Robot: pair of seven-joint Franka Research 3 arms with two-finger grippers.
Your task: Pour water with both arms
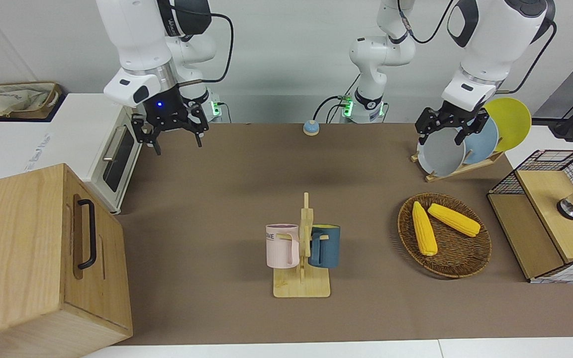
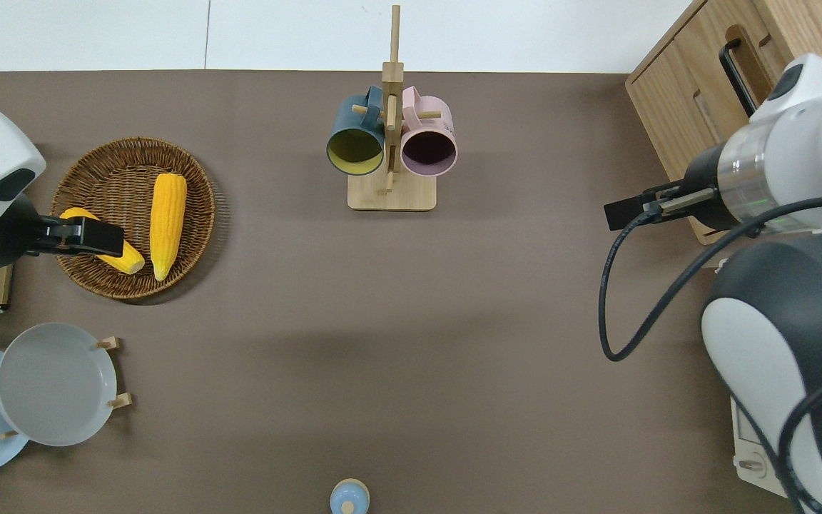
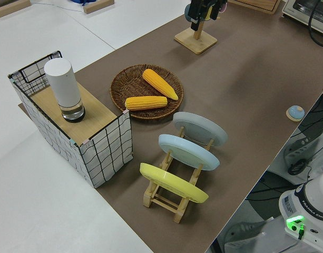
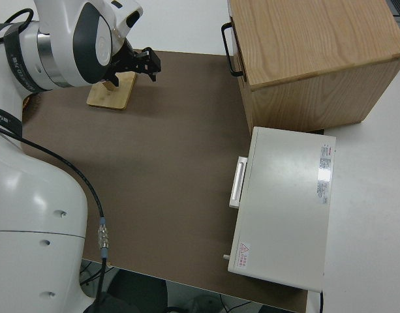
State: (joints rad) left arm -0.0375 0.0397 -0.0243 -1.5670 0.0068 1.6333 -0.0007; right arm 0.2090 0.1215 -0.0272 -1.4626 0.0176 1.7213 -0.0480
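The right gripper (image 1: 173, 135) hangs over bare mat with its jaws spread and empty; the left gripper (image 1: 449, 131), jaws likewise spread, hangs over the basket (image 2: 108, 282).

Brown table (image 1: 227, 199) carries mug stand (image 1: 302, 285), wicker basket (image 1: 460, 265), plate rack (image 1: 458, 169), blue bell (image 1: 310, 128), wooden cabinet (image 1: 28, 258), toaster oven (image 1: 112, 159).

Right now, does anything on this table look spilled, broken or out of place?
Nothing stands out. The two mugs hang on their wooden stand, both corn cobs lie in the wicker basket, and the plates sit upright in their rack. No spill shows on the brown table.
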